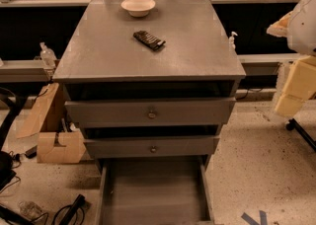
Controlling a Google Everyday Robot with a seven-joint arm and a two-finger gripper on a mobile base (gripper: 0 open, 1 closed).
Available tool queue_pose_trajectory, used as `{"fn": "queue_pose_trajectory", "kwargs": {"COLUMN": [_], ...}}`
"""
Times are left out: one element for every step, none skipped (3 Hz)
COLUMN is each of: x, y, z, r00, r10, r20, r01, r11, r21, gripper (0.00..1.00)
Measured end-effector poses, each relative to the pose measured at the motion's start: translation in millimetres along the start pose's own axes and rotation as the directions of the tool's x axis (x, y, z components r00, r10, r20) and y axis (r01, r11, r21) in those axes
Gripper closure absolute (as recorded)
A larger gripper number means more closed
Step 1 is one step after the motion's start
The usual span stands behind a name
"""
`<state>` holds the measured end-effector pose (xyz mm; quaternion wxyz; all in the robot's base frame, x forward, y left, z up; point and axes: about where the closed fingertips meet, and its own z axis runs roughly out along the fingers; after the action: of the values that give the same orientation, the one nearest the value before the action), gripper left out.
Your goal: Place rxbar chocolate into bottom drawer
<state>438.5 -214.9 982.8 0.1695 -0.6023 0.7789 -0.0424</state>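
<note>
I can see the claw at the right edge, wide open and grasping nothing. A white round shape [305, 17] at the right edge may be part of the robot's arm, but I am not sure. I tell places from that white shape. The bar [149, 40] lies well to the left of it, flat on top of the cabinet [192, 51]. The bar is dark and sits at a slant, a bit behind the middle of the top. A white bowl [138, 6] stands farther back, near the bar but not touching it. Lower down at the front, the bottom drawer [153, 189] is pulled out and open, a wide grey tray with low side walls. The bar is not yet in it. Above it are two more drawers [197, 113], each with a small round knob [151, 114] and a dark gap over it. Right under the white shape are the claw's pale yellow fingers [296, 86]. Far left of it, a brown box [59, 147] stands on the speckled floor [256, 169] next to the cabinet. A small clear bottle [47, 54] stands behind the box.
</note>
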Motion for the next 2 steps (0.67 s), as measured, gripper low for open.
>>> {"fn": "queue_pose_trajectory", "kwargs": {"x": [0, -8], "y": [0, -13], "z": [0, 0], "r00": [1.0, 0.998], "r10": [0.0, 0.011], "r20": [0.0, 0.057], "r01": [0.0, -0.013], "r11": [1.0, 0.9993], "r21": [0.0, 0.035], "gripper": [0.0, 0.0]}}
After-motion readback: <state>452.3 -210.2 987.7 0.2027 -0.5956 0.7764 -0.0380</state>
